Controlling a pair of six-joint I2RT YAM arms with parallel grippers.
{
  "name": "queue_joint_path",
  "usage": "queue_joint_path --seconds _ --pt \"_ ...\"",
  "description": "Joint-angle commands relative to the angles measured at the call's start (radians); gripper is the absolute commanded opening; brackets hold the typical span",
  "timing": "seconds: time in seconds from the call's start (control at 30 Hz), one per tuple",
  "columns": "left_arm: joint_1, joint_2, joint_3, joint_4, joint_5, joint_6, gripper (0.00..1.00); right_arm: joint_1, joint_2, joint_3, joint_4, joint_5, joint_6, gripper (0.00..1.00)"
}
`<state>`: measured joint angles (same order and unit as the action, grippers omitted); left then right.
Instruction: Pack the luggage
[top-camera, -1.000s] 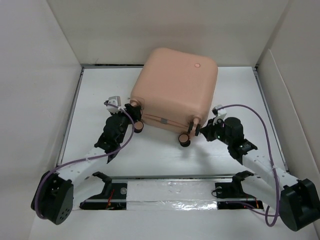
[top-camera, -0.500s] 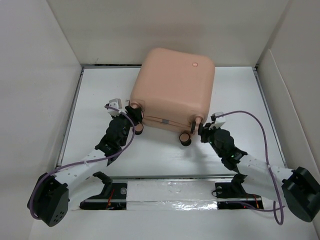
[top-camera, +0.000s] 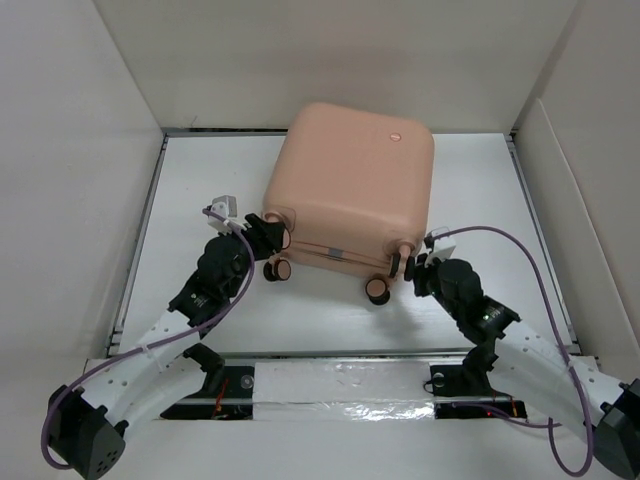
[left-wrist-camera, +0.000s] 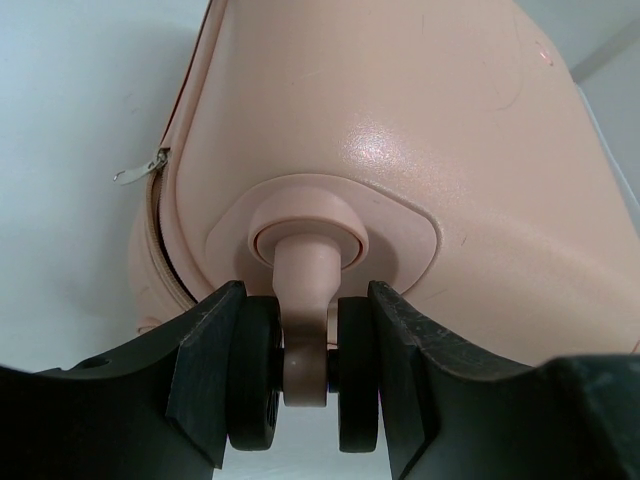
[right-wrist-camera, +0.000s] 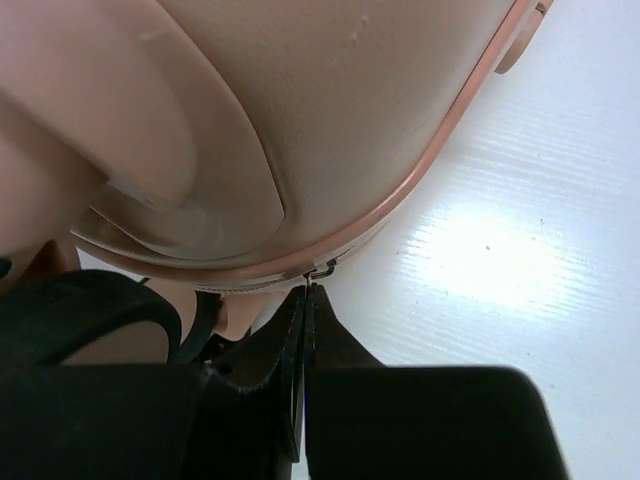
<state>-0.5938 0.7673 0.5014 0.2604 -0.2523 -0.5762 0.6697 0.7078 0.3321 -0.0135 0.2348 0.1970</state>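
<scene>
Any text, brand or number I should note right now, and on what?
None readable.
The luggage has a small round logo dot on its shell, too small to read from the top view.
No lettering shows on the shell in either wrist view.

You are looking at a white table (top-camera: 200, 170) sitting inside 3 plain white panels: the back wall (top-camera: 330, 50), the left wall (top-camera: 60, 200) and the right wall (top-camera: 595, 180). Soft light is glaring off it, and a silver-taped rail (top-camera: 340, 385) is running along its near edge.
</scene>
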Motion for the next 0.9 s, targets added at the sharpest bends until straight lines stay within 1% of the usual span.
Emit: queue_joint_path --seconds 0.0,0.13,0.17,0.2,0.27,0.33,0.37,0.4,0.47,0.53,0.57,0.6,0.63,0.67,0.7,0.73,0.77,0.8,0.83,0.87 --pt "-0.038 -0.045 0.161 0.260 0.196 -0.090 0.00 0.019 -0.031 0.073 0.046 -0.226 -0.004 0.00" --pt "-0.029 -0.106 0.158 0.222 0.163 -0.082 0.00 -0.015 -0.030 0.048 0.084 -0.227 0.001 0.00" --pt "-0.029 -0.108 0.178 0.156 0.163 -0.083 0.00 -0.015 -0.025 0.053 0.087 -0.264 -0.002 0.00" --pt "-0.029 -0.108 0.181 0.123 0.165 -0.088 0.00 -0.015 -0.025 0.053 0.087 -0.270 -0.001 0.00" --pt "-0.029 -0.125 0.143 0.056 0.162 -0.105 0.00 -0.015 -0.018 0.058 0.090 -0.262 0.002 0.00" --pt "-0.029 -0.161 0.099 0.017 0.116 -0.131 0.00 -0.024 -0.014 0.050 0.115 -0.259 0.001 0.00" --pt "-0.029 -0.175 0.066 -0.028 0.084 -0.136 0.00 -0.035 -0.014 0.050 0.118 -0.259 -0.001 0.00" --pt "-0.018 -0.190 0.060 -0.050 0.033 -0.139 0.00 -0.035 -0.011 0.051 0.118 -0.261 -0.005 0.00" --pt "-0.006 -0.232 0.066 -0.078 0.009 -0.126 0.00 -0.067 0.001 0.058 0.135 -0.284 -0.010 0.00" --pt "-0.006 -0.238 0.080 -0.058 0.005 -0.100 0.00 -0.091 0.024 0.065 0.174 -0.311 -0.019 0.00" --pt "-0.006 -0.224 0.107 -0.032 0.014 -0.097 0.00 -0.104 0.062 0.080 0.188 -0.349 -0.022 0.00" --pt "-0.006 -0.205 0.127 -0.021 0.051 -0.091 0.00 -0.131 0.085 0.094 0.199 -0.368 -0.036 0.00" --pt "-0.006 -0.148 0.152 -0.013 0.076 -0.090 0.00 -0.143 0.105 0.113 0.204 -0.385 -0.041 0.00" --pt "-0.006 -0.119 0.190 0.022 0.109 -0.097 0.00 -0.154 0.125 0.133 0.202 -0.406 -0.047 0.00" --pt "-0.006 -0.093 0.199 0.049 0.177 -0.108 0.00 -0.163 0.152 0.174 0.205 -0.413 -0.060 0.00" --pt "-0.006 -0.041 0.206 0.072 0.201 -0.119 0.00 -0.186 0.162 0.195 0.204 -0.420 -0.065 0.00" --pt "-0.006 -0.019 0.206 0.103 0.235 -0.141 0.00 -0.209 0.177 0.234 0.207 -0.433 -0.076 0.00" --pt "-0.006 -0.001 0.197 0.118 0.242 -0.152 0.00 -0.209 0.186 0.234 0.207 -0.443 -0.077 0.00" --pt "-0.006 0.027 0.175 0.141 0.245 -0.163 0.00 -0.241 0.199 0.257 0.242 -0.460 -0.079 0.00" --pt "-0.015 0.042 0.117 0.207 0.245 -0.175 0.00 -0.258 0.215 0.269 0.259 -0.510 -0.076 0.00"
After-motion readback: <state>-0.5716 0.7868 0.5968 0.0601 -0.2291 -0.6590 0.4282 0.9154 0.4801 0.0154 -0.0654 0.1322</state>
